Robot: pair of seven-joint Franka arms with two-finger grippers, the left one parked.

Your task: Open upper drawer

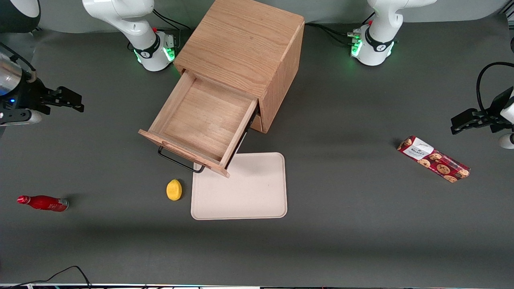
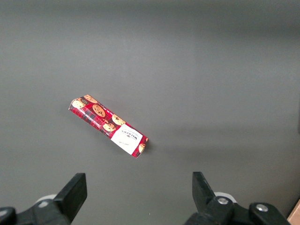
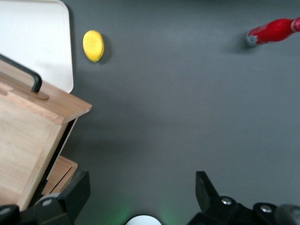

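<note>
Bench (image 1: 361,249): dark grey. Oak cabinet (image 1: 245,44) stands on it. Upper drawer (image 1: 200,120) pulled well out, its wooden tray bare, dark bar handle (image 1: 178,160) facing the front camera and overhanging a pale tray (image 1: 249,196). Pincer (image 1: 66,98) sits well apart from the drawer, toward the working arm's end of the bench, fingers (image 3: 70,194) spread wide, holding nothing. Cookie packet (image 1: 433,159) lies toward the parked arm's end. Red bottle (image 1: 42,203) lies on its side. Lemon (image 1: 174,190) just beside the pale tray.
</note>
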